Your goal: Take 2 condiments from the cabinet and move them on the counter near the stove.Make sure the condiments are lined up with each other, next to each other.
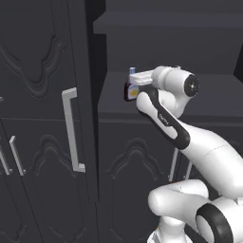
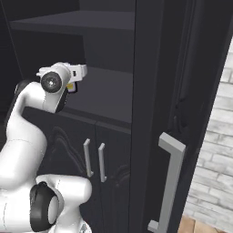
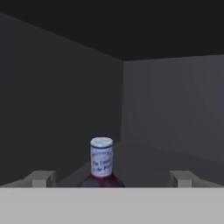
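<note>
The white articulated arm with dark joints (image 1: 163, 118) is extended into the open upper compartment of the tall black cabinet (image 1: 42, 95), whose door carries an ornate curved-relief panel and a long grey bar handle (image 1: 72, 129). In the right base view another door (image 2: 182, 91) is seen edge-on at the right, with its bar handle (image 2: 170, 182) low on the panel.

The two-finger gripper (image 3: 111, 178) is presented with the jaws fully apart; nothing is clamped between them. In the hand view the two fingertips (image 3: 40, 178) are located at the lower left and lower right, well apart from each other.

The small dark maroon bottle with yellow label and pale blue cap (image 3: 102, 159) is positioned upright on the dark cabinet shelf (image 3: 148, 159), between the two fingertips and touched by neither. Only its cap, neck and shoulders are visible in the hand view. In the left base view the bottle (image 1: 131, 90) is seen just beside the white hand, its yellow label facing outward. In the right base view the bottle (image 2: 71, 86) is mostly hidden behind the wrist.

Below the shelf, the low black cabinet doors with short paired grey handles (image 2: 93, 161) are closed. A pale brick wall (image 2: 214, 159) is visible at the far right of the right base view.
</note>
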Robot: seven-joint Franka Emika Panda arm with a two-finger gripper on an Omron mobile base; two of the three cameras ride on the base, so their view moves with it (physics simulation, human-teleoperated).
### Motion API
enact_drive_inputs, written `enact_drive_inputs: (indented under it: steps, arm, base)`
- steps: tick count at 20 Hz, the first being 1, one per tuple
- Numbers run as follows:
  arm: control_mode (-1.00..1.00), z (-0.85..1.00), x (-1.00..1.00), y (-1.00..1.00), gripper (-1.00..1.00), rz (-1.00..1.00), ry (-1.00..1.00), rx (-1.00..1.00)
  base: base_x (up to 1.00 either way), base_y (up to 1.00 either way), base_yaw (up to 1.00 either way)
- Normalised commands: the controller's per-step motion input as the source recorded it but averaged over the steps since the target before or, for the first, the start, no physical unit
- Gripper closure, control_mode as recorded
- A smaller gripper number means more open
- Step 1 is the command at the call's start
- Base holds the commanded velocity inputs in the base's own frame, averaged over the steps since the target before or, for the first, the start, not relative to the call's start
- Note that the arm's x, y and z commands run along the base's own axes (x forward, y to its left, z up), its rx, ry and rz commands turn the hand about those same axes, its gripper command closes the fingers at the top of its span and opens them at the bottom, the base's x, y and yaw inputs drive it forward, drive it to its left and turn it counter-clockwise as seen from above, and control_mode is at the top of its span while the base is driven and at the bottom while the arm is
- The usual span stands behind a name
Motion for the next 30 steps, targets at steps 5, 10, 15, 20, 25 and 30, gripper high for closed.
enact_drive_inputs:
  steps: [5, 10, 15, 20, 25, 30]
  arm:
    - [-1.00, -0.06, 0.20, 0.13, -1.00, 0.00, 0.01, -0.03]
    - [-1.00, -0.06, 0.22, 0.04, -1.00, 0.00, 0.05, -0.01]
    - [-1.00, -0.08, 0.21, 0.10, -1.00, 0.00, 0.05, 0.00]
    - [-1.00, 0.00, 0.15, 0.20, -1.00, 0.00, 0.01, 0.00]
    - [-1.00, 0.00, 0.17, 0.05, -1.00, 0.00, 0.01, 0.00]
    - [-1.00, -0.05, 0.20, 0.02, -1.00, 0.00, 0.04, 0.00]
  base:
    - [0.00, 0.00, 0.00]
    - [0.00, 0.00, 0.00]
    - [0.00, 0.00, 0.00]
    - [0.00, 0.00, 0.00]
    - [0.00, 0.00, 0.00]
    - [0.00, 0.00, 0.00]
